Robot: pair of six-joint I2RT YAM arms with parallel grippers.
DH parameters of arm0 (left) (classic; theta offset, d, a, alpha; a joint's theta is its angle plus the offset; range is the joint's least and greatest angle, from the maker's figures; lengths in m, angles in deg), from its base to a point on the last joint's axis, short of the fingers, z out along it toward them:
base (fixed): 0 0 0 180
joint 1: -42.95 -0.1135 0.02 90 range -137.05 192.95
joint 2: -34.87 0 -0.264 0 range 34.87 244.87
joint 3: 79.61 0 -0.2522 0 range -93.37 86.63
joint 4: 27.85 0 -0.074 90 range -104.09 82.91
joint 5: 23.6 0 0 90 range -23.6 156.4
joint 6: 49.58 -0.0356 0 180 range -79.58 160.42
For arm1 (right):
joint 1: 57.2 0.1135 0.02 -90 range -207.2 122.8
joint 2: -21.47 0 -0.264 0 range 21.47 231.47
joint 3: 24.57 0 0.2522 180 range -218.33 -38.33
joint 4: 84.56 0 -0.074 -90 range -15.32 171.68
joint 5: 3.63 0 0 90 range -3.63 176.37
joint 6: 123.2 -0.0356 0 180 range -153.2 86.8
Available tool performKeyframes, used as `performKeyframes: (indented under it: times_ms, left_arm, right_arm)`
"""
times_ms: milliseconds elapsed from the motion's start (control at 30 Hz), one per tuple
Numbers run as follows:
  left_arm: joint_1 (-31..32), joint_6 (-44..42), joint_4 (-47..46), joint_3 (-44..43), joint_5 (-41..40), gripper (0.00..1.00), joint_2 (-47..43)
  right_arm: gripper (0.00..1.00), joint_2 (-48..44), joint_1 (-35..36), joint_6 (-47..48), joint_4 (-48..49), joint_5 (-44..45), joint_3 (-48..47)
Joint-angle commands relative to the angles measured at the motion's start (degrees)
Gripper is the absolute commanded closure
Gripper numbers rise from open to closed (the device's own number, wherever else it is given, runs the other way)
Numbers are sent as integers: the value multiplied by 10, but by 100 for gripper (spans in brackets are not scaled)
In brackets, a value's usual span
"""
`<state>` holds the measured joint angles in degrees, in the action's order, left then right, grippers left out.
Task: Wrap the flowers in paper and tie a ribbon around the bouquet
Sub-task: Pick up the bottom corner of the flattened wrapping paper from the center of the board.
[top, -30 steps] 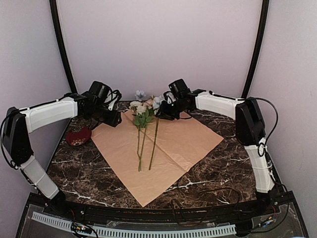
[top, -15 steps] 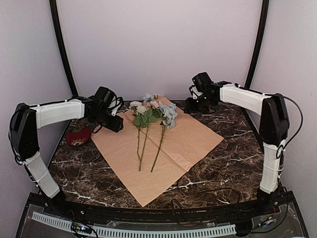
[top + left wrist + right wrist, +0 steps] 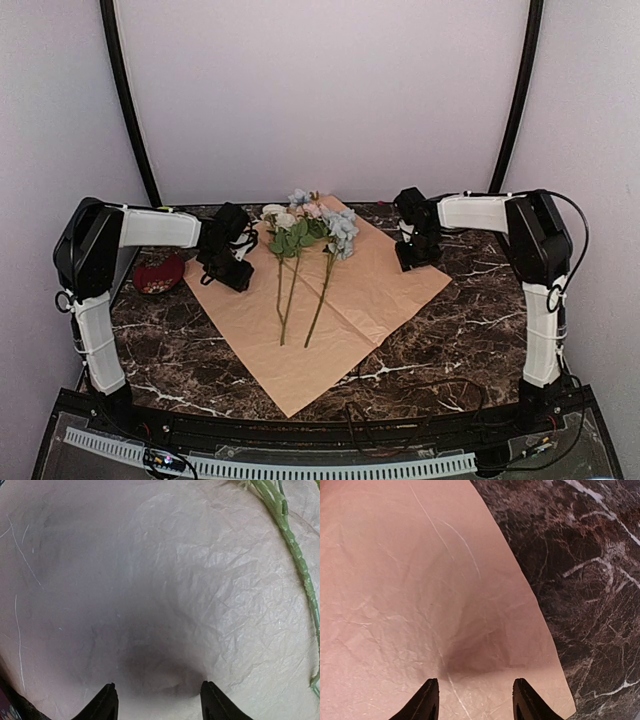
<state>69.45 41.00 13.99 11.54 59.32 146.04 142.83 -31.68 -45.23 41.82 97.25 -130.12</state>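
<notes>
**Both tools open and empty over the paper**

The left tool (image 3: 159,705) holds its two fingers apart with nothing between them. It hangs close over the crinkled paper (image 3: 350,290), near the sheet's left edge. In the left wrist view a green stem (image 3: 300,570) runs past on its right.

The right tool (image 3: 476,702) is likewise parted and empty. It sits low over the sheet's right edge, where the paper's border runs diagonally against the dark marble worktop (image 3: 470,320). Whether either tool's fingertips touch the sheet cannot be told.

Between the two tools the flowers (image 3: 305,230) lie on the paper. Their pink, white and blue heads are toward the far corner and their stems point to the near side. The paper lies flat and unfolded, set diamond-wise on the worktop.

A small red dish (image 3: 157,276) sits on the worktop just left of the paper, near the left tool.
</notes>
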Motion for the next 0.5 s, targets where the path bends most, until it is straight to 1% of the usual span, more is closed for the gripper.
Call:
performKeyframes:
  times_ms: [0,233,467]
  left_arm:
    - [-8,-8,17,-3,-29,41,-7]
    - [-12,-6,28,3,-35,41,-4]
    - [-13,-4,36,6,-25,41,-9]
  right_arm:
    - [50,-1,-1,0,0,67,31]
    - [50,-40,-17,-30,20,83,120]
    - [50,-72,-36,-32,27,100,180]
